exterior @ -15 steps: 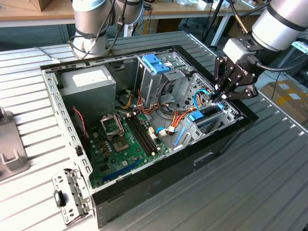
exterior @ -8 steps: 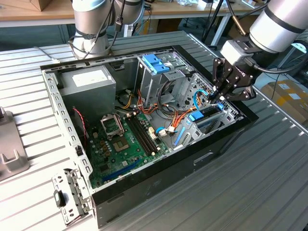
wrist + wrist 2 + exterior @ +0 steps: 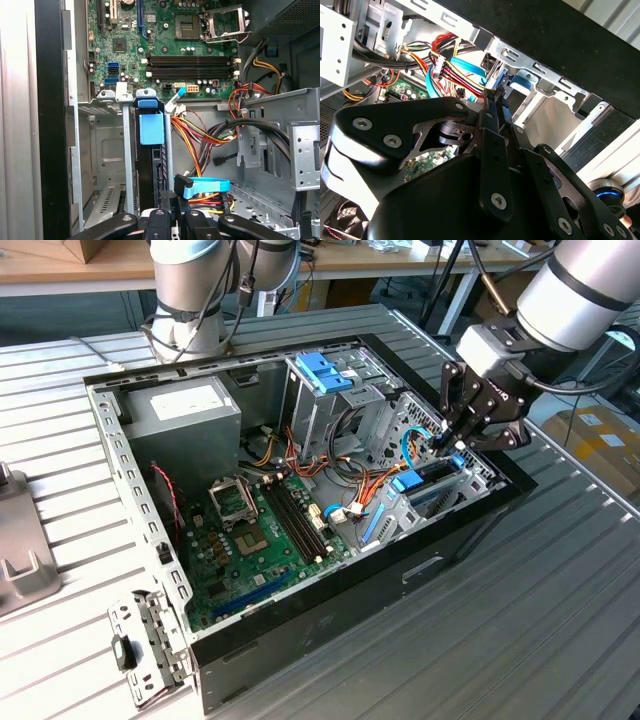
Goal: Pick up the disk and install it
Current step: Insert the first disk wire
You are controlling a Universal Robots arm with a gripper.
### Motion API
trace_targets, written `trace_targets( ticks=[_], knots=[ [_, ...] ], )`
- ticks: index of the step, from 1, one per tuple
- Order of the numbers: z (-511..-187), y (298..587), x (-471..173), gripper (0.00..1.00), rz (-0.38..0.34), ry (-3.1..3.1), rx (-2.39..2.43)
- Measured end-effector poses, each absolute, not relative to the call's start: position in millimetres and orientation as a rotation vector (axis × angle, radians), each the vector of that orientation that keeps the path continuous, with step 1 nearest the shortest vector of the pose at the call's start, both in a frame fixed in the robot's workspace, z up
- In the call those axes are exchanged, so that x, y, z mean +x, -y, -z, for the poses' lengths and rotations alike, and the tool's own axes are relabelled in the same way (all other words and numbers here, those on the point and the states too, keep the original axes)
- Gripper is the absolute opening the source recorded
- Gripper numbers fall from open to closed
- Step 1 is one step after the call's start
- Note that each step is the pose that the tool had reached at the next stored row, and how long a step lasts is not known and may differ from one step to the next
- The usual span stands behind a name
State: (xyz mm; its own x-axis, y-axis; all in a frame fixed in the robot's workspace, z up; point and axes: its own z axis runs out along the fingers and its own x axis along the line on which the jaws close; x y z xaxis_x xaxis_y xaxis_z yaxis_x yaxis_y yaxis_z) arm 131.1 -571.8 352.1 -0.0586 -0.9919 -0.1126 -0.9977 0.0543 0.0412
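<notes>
The disk (image 3: 418,487) stands on edge in the drive bay at the case's corner on the exterior view's right, blue plastic on its upper end. In the first wrist view its dark body (image 3: 150,170) and blue tab sit in a slot between metal rails. My gripper (image 3: 447,443) hangs just above the disk's end inside the case. In the second wrist view the black fingers (image 3: 490,107) run side by side to a narrow tip, the gripper (image 3: 493,95) nearly shut with a blue cable's connector between them. The gripper (image 3: 174,217) is over the disk's near end in the first wrist view.
The open computer case (image 3: 120,450) lies on a slatted metal table. Inside are a grey power supply box (image 3: 185,410), an upright metal cage with a blue top (image 3: 325,375), the green motherboard (image 3: 255,530) and bundled cables (image 3: 200,135). A loose metal bracket (image 3: 150,640) lies outside.
</notes>
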Motion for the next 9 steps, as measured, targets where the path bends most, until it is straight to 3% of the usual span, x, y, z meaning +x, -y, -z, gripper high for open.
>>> trace_targets(
  ticks=[9],
  knots=[
    [-351.2, 574.6, 130.3, 0.17, -0.166, -2.241, -2.118]
  ],
)
